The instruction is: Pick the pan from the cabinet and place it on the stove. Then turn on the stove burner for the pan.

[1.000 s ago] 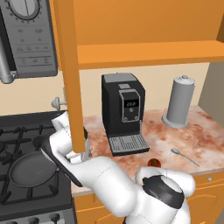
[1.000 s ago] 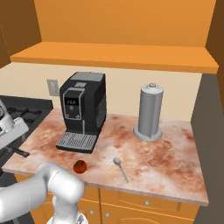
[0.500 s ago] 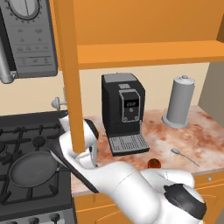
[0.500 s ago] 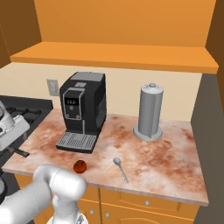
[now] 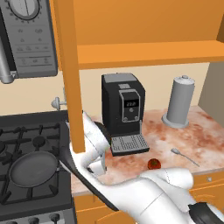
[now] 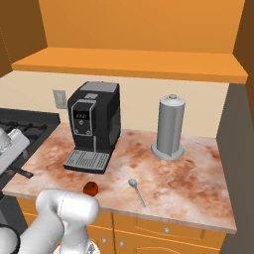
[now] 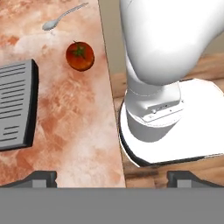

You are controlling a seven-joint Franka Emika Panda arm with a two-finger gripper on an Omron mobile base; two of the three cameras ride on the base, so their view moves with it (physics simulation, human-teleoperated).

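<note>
Since a second ago the arm has swung rightward off the stove [image 5: 26, 140]; pan [image 5: 33, 168] sits on the front burner grate, handle reaching over the mottled red-brown counter [image 6: 188, 173]. Gripper [image 7: 111, 177] spread wide, empty, above the counter edge. Coffee machine [image 6: 94, 126], tomato [image 7: 80, 56], spoon [image 6: 136, 191], grey canister [image 5: 179, 103] nearby.

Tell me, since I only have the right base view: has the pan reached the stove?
Observer: Yes. In the left base view the pan sits on the stove's front grate, handle pointing toward the counter.
Operator: Is the gripper holding that handle?
Observer: No. The hand view shows the gripper wide open over the counter edge.
Operator: What's beneath it?
Observer: The tomato and spoon lie ahead on the counter.
</note>
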